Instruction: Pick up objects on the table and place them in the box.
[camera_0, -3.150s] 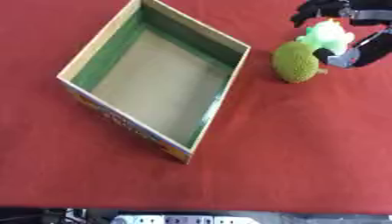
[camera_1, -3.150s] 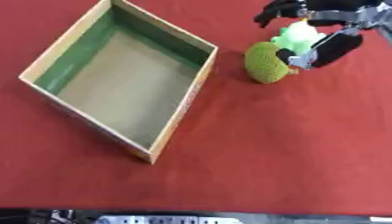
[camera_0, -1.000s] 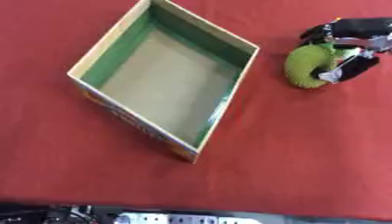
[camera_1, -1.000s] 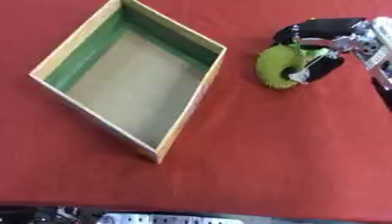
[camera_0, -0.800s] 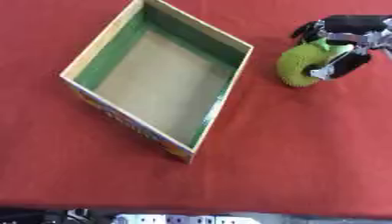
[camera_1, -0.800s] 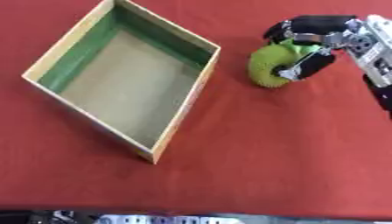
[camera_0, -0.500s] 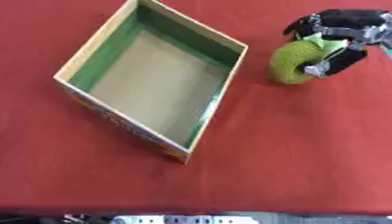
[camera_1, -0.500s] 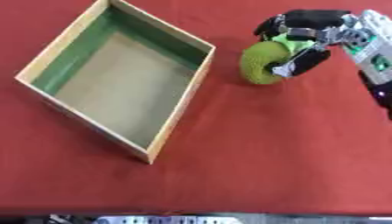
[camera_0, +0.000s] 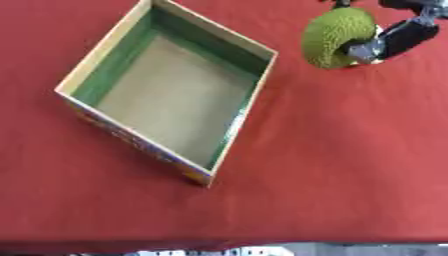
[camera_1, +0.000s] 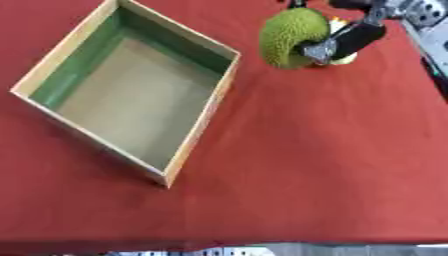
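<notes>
I have the right hand (camera_1: 350, 37) in the upper right of my view, its fingers curled round the fruit (camera_1: 293, 37), a bumpy green oval thing. The fruit sits in that grasp above the red table (camera_0: 350, 165), to the right of the box (camera_0: 109, 50) and near its far right corner, but not over the opening. I cannot tell whether the fruit is touching the cloth or lifted clear of it. Behind the fingers I can see a small pale yellow-white patch (camera_1: 341, 26), too hidden to make out. The box lies askew on the table, open at the top, green on its inner walls and tan on its floor, with nothing inside it. My left hand does not show in either view.
</notes>
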